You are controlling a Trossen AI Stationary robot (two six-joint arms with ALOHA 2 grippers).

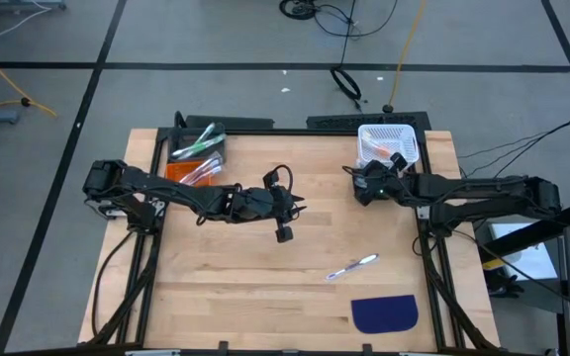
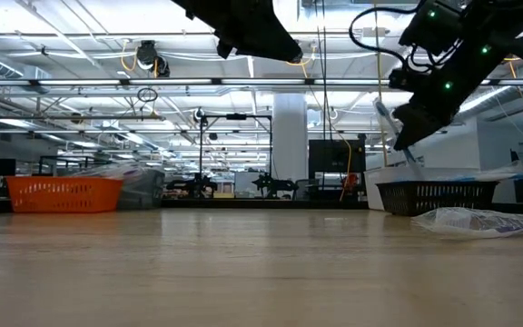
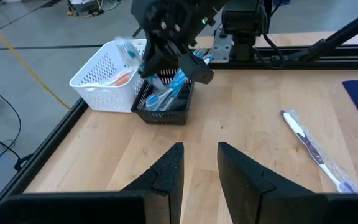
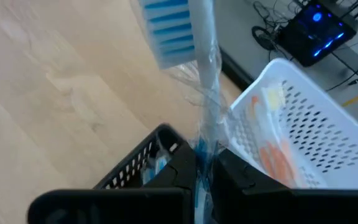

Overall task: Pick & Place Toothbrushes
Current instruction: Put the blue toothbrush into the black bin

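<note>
Far left on the table sits the orange bin (image 1: 188, 170) with a dark bin (image 1: 198, 146) of toothbrushes behind it, well apart from where I'm working. My left gripper (image 1: 283, 222) hangs over the middle of the table, fingers (image 3: 166, 171) spread a little, nothing between them.

Further along, a wrapped toothbrush (image 1: 352, 266) lies loose on the wood, near the blue mat (image 1: 385, 313). That one waits.

Now my right gripper (image 1: 369, 182): pressed together, pinching a blue-bristled toothbrush (image 4: 194, 59) by its handle, head pointing up, right above the black basket (image 4: 138, 163) that stands against the white basket (image 1: 388, 144). To place it well, I judge I should centre over the black basket, tilt the brush flat so it drops inside rather than catching the rim, then let go low. The wrapper may cling.
</note>
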